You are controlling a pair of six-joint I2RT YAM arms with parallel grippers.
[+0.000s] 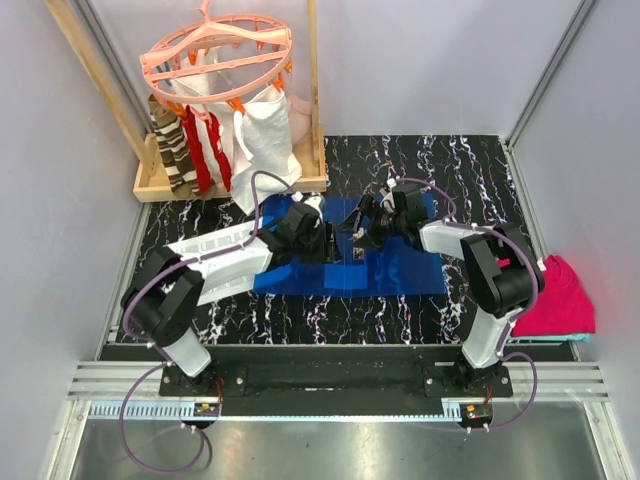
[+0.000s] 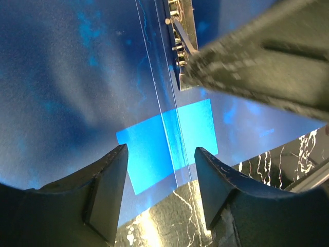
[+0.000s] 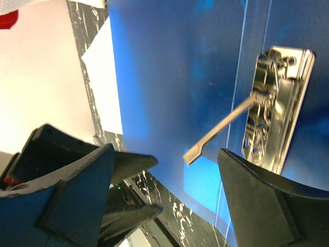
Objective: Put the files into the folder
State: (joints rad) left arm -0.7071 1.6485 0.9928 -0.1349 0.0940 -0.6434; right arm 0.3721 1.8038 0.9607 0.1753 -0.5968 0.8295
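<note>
The blue folder [image 1: 410,270] lies open and flat on the black marble table. Its metal clip [image 3: 277,103] sits at the middle fold with its lever [image 3: 221,128] raised; the clip also shows in the left wrist view [image 2: 180,31]. My left gripper [image 1: 332,237] is open and empty, low over the folder's left half [image 2: 77,77]. My right gripper [image 1: 362,232] is open and empty, just above the clip and facing the left one. White paper lies just off the folder's left edge; I cannot read any print on it.
A wooden rack [image 1: 230,185] at the back left holds a peach peg hanger [image 1: 215,60], striped and red cloths and a white cloth bag [image 1: 265,130]. A folded magenta cloth [image 1: 560,295] lies at the table's right edge.
</note>
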